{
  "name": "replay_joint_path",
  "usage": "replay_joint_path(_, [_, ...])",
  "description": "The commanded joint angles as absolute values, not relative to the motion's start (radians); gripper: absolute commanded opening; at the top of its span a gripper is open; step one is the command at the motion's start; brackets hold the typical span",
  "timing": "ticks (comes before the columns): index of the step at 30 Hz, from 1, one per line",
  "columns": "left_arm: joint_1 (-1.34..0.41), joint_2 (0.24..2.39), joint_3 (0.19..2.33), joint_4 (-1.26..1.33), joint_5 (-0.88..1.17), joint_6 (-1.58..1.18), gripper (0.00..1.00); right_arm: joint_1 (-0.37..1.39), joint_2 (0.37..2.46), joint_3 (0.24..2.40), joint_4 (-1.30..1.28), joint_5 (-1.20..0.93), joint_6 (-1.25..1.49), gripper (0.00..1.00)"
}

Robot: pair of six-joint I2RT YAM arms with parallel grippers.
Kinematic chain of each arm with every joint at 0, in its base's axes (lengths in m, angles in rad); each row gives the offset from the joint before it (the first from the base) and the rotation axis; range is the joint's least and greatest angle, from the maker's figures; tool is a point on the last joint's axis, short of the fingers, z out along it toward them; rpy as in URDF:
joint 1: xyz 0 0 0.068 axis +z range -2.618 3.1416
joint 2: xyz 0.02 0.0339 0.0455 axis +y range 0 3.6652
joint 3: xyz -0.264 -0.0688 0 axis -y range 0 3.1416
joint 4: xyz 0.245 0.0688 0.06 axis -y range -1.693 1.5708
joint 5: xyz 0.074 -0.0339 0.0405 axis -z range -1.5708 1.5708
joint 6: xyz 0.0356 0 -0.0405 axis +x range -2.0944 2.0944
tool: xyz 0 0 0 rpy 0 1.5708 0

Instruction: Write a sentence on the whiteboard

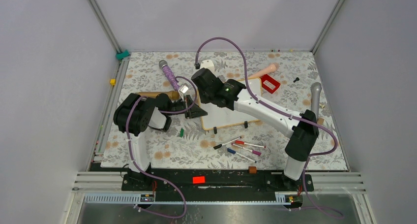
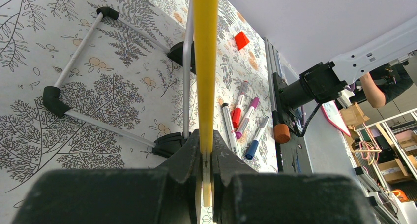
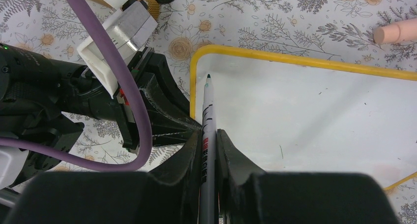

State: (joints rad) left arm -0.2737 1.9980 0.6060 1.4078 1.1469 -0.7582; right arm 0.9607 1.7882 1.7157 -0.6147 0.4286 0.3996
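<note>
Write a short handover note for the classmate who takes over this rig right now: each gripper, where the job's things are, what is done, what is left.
Left gripper: shut on the whiteboard at its frame edge.
Right gripper: shut on a marker, uncapped, tip at the board's corner nearest the left gripper; contact cannot be told.
Done: board gripped, marker in hand.
Left: the whole sentence; the board shows no words, only faint specks.
Spare markers lie on the table between board and arm bases.
</note>
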Motion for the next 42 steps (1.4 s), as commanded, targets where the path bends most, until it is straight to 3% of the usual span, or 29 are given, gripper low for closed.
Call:
replay_joint_path(1, [-0.284,1.958,0.598,1.479,1.183,-0.752,0.0,0.95,1.798,1.757,-0.594,0.454,0.39,0.0])
replay_joint_path(42, [-0.286,1.952,0.597,1.478,1.185,-0.746,0.0,0.919,1.716,1.698,-0.63,0.527,0.405,0.0])
